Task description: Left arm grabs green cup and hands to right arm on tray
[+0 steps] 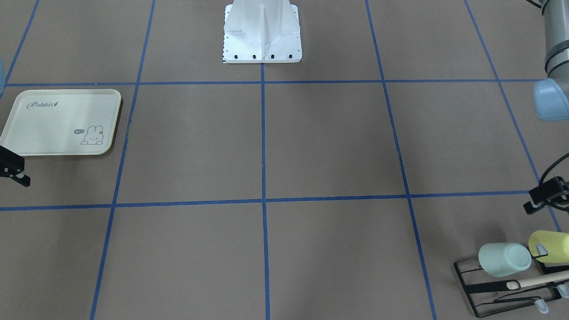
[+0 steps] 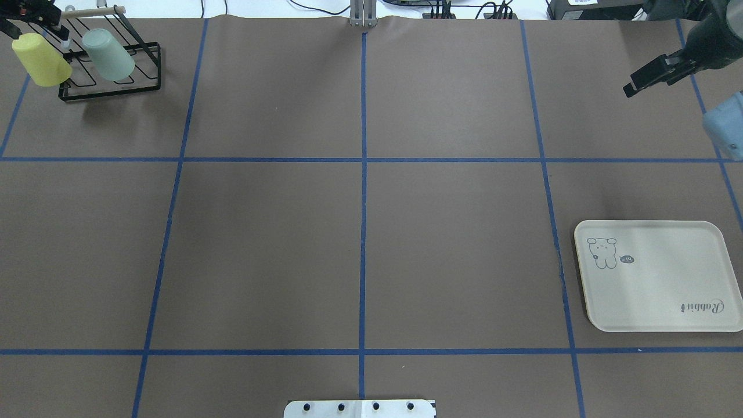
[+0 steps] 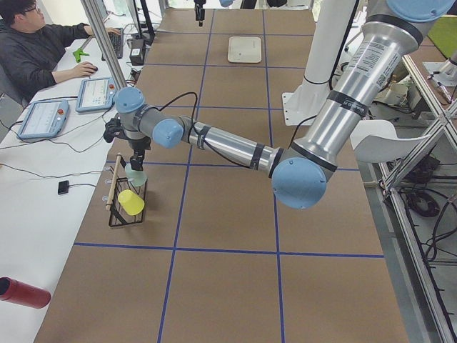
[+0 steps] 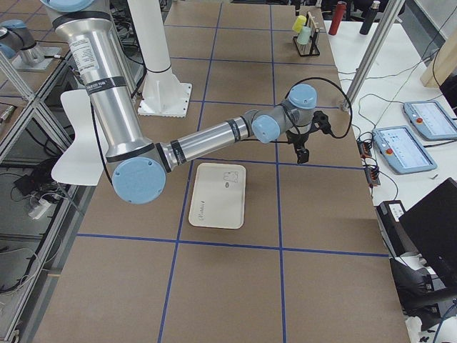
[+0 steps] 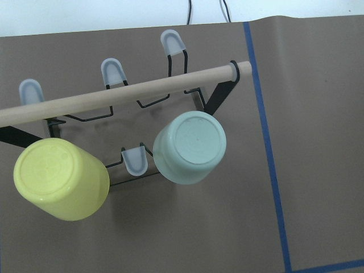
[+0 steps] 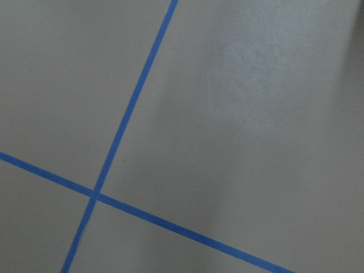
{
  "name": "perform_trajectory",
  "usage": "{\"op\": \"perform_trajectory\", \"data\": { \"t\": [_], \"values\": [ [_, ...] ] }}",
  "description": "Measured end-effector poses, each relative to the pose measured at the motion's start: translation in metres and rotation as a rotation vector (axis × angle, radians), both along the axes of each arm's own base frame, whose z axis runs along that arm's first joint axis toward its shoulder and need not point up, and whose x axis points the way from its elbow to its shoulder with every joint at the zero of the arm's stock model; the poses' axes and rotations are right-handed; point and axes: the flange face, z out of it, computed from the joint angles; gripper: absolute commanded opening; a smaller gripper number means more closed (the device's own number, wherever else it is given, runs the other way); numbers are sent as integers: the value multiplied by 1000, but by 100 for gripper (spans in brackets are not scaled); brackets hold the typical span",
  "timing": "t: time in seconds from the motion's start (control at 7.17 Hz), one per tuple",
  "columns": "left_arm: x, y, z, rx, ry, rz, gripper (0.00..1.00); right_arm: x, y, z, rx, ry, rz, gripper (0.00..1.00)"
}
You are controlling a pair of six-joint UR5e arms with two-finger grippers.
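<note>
Overhead exterior, green cup [image 2: 108, 55] on rack [image 2: 110, 93] far-left, tray [image 2: 656, 290] at rt edge, left gripper [image 2: 32, 11], right gripper [image 2: 638, 81] (spread unclear).

One green cup [image 5: 190, 147], one yellow cup [image 5: 61, 179], one rack [image 5: 114, 96], one tray [image 2: 656, 290], left arm [image 3: 228, 146], right arm [image 4: 214, 136]

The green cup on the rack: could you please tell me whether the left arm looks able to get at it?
Probably yes: the left end effector hangs above the green cup, whose base faces it unobstructed; the yellow cup sits apart, though the wooden bar runs close by.
</note>
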Motion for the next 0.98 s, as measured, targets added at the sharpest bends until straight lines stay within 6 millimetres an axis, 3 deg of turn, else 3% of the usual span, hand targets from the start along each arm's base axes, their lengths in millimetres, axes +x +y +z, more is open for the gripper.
{"op": "perform_trajectory", "data": {
  "t": [0.56,0.98],
  "values": [
    [57,-46,7,8,-104,-22,100,-25,-2,-17,-6,4,11,100],
    [85,-52,17,9,-103,-11,100,-28,-1,-17,-5,4,7,100]
  ]
}}
